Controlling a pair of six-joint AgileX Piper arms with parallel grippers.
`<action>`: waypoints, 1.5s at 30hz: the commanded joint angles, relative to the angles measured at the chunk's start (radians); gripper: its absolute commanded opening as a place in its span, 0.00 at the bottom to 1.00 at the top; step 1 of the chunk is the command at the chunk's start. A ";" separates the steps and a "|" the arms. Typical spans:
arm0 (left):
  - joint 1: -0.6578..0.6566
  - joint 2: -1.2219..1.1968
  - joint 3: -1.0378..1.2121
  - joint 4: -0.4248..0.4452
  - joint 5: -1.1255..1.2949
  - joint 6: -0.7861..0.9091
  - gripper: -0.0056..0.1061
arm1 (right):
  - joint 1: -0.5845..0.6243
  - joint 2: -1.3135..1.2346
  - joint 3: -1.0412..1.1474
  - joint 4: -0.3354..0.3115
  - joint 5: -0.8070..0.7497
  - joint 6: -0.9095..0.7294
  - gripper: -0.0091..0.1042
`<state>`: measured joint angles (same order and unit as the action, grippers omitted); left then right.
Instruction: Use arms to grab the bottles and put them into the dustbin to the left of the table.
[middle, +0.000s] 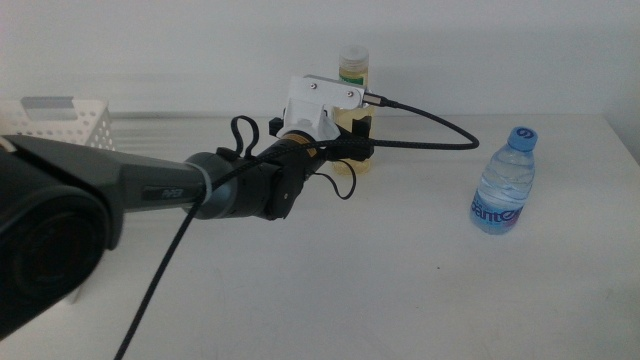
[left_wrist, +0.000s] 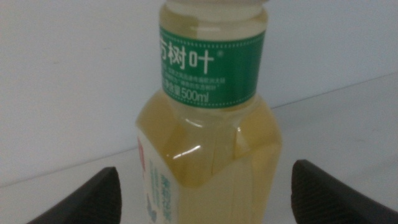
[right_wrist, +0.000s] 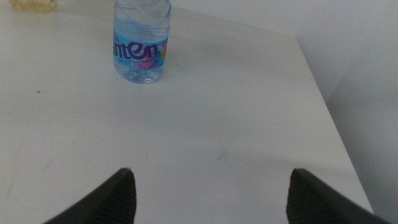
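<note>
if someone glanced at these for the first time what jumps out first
The left arm stretches across the white table, with the left gripper open around the yellow-liquid bottle near the far edge, a jaw on either side of it. A small water bottle stands alone, upright, toward the table's right side. The white perforated dustbin sits at the far left, and the right gripper waits open over bare tabletop.

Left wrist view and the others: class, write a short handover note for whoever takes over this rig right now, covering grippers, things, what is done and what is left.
Left gripper: open, jaws either side of the yellow-liquid bottle, not closed on it.
Right gripper: open, waiting over bare table.
Water bottle: upright on the table's right side.
Dustbin: at the table's far left; inside not visible.
Done: nothing seen binned.
Left: grasp the yellow bottle, bin it, then the water bottle.
</note>
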<state>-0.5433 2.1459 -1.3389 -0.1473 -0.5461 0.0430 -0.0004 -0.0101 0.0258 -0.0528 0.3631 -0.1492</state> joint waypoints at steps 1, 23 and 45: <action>-0.004 -0.034 -0.061 0.003 -0.074 -0.024 0.86 | -0.007 -0.027 -0.005 -0.014 -0.067 -0.012 0.64; -0.003 0.151 -0.300 0.009 -0.065 -0.065 0.86 | -0.007 -0.027 -0.005 -0.014 -0.067 -0.012 0.64; 0.000 0.101 -0.288 -0.047 0.015 0.018 0.00 | -0.007 -0.027 -0.005 -0.014 -0.067 -0.012 0.64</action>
<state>-0.5433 2.3582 -1.6196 -0.1766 -0.4594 0.0448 -0.0004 -0.0101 0.0258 -0.0528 0.3631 -0.1492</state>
